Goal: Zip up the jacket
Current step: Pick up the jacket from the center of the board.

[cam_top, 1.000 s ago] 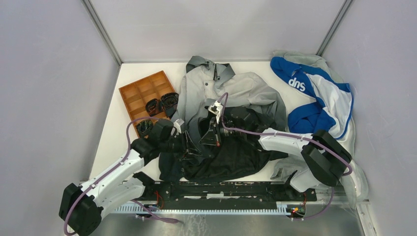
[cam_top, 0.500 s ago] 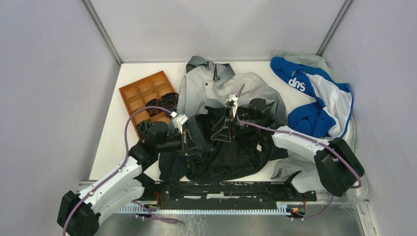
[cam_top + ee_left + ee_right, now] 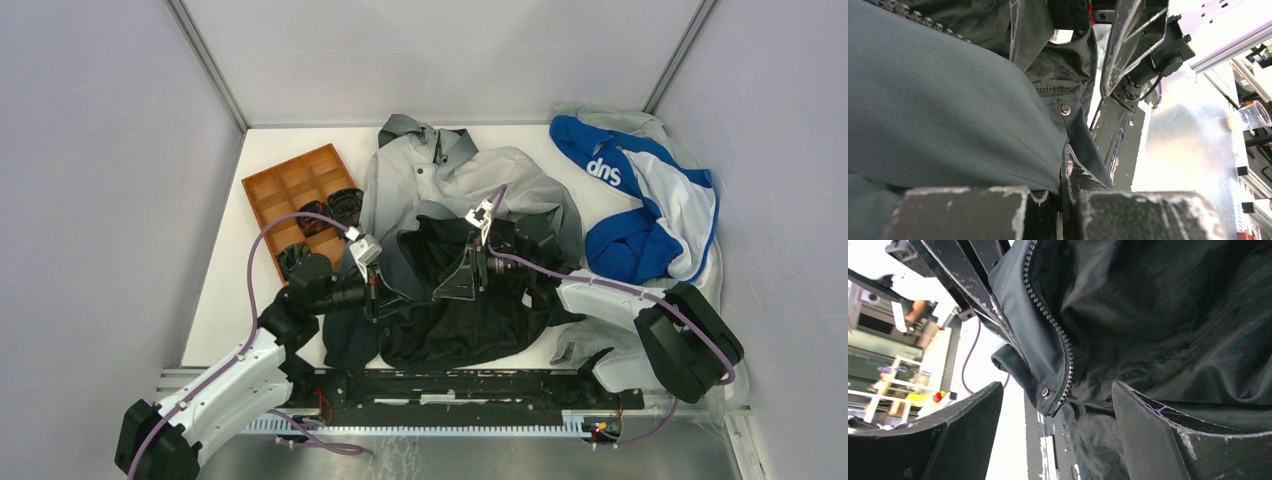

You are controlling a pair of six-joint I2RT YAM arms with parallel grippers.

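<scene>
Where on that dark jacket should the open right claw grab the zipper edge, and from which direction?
Probably the jacket's zipper edge at its bottom end, beside the metal snap. The left gripper holds that edge lifted, so it stands thin between the right gripper's open fingers; closing straight in looks easiest.
</scene>
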